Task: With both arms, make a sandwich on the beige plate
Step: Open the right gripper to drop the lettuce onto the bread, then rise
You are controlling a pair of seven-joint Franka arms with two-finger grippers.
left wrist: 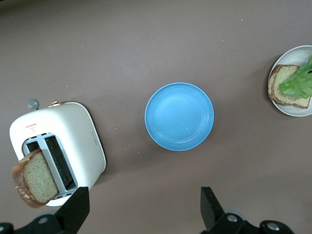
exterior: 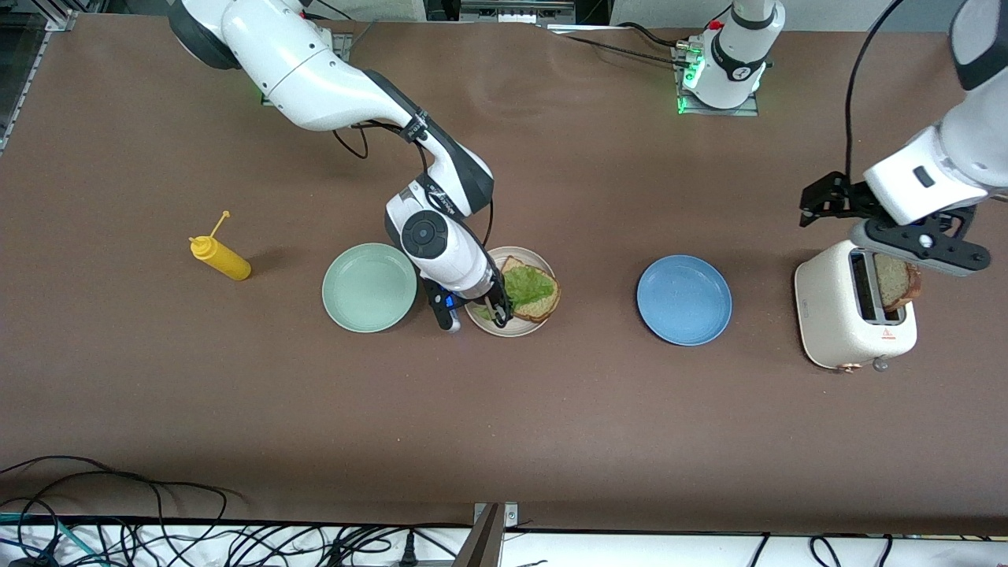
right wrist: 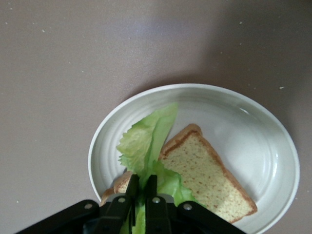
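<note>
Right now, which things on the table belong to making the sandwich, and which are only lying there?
For the job:
beige plate
bread slice on it
lettuce leaf, pinched by the right tool
second bread slice in the toaster

Just lying about:
mint-green plate
blue plate
yellow squeeze bottle

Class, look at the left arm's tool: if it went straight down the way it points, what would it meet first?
Probably the bare table between the toaster and the blue plate; the open left tool hangs there, though depth is unclear.
</note>
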